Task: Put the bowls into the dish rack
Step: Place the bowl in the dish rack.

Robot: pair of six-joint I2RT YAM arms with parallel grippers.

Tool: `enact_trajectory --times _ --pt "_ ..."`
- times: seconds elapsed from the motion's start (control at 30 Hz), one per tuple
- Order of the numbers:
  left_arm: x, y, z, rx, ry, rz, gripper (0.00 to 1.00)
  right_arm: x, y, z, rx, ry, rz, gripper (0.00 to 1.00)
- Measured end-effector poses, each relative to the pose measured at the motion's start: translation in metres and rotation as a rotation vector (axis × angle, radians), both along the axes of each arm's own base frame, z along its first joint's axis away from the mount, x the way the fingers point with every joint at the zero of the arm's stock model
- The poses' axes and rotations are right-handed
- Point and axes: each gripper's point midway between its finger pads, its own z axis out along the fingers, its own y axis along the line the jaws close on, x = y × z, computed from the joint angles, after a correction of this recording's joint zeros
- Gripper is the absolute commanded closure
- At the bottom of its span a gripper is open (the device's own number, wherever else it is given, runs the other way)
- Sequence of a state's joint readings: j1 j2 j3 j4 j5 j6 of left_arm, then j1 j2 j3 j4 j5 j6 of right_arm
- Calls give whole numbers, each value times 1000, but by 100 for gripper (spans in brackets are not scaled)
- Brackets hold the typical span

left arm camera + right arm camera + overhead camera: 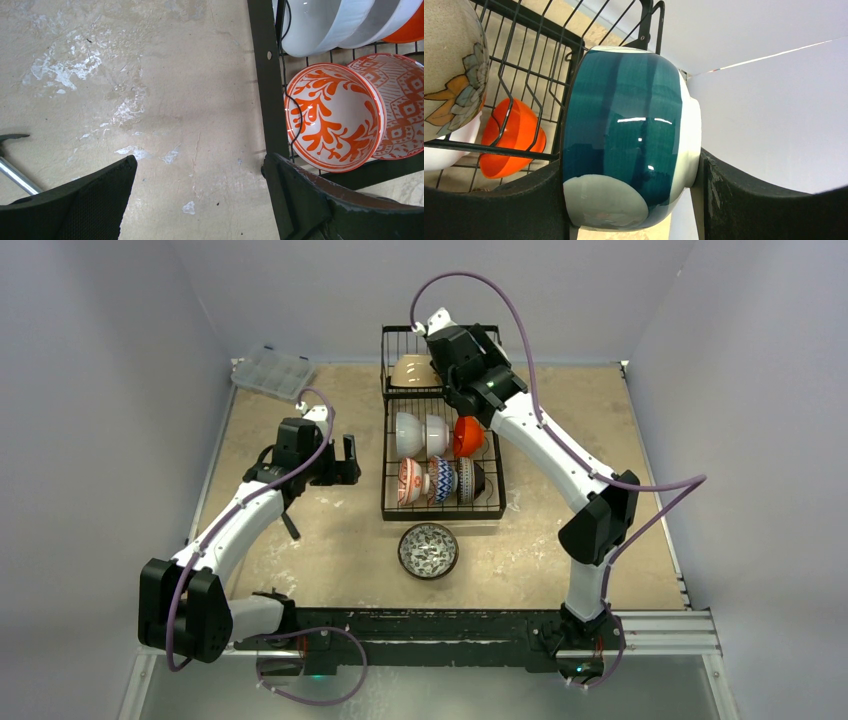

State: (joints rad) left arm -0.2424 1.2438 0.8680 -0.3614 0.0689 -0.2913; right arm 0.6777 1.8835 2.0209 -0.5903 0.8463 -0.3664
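The black wire dish rack (390, 512) stands mid-table. Its slotted base holds two white bowls (420, 435), an orange bowl (468, 436), a red floral bowl (410, 481), a blue-patterned bowl (441, 480) and a dark one (470, 480). A tan bowl (412, 370) sits in the raised tier. My right gripper (629, 192) is shut on a teal bowl (624, 125), held on edge at the raised tier's far corner (440, 332). My left gripper (200, 175) is open and empty over bare table, just left of the rack beside the red floral bowl (330, 117). A patterned bowl (428, 550) lies on the table in front of the rack.
A clear plastic compartment box (272, 373) sits at the back left corner. Grey walls enclose the table on three sides. The tan flowered bowl (451, 65) is close to the left of the teal bowl, in front of the rack wires (534, 65).
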Motion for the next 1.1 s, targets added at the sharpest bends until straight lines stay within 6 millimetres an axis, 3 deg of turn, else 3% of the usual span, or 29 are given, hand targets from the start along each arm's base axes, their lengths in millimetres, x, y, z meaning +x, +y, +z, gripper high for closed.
enact_trajectory --times 0.3,0.67,0.77,1.1 --pt "0 1 0 4 -1 5 4 0 1 0 -4 3 6 61" --pt "0 1 0 4 -1 5 4 5 4 -1 -18 6 16 36" --pt "0 1 0 4 -1 5 4 8 7 -1 -22 2 20 24" --pt "1 2 0 9 -2 10 4 13 16 -19 3 55 62 12"
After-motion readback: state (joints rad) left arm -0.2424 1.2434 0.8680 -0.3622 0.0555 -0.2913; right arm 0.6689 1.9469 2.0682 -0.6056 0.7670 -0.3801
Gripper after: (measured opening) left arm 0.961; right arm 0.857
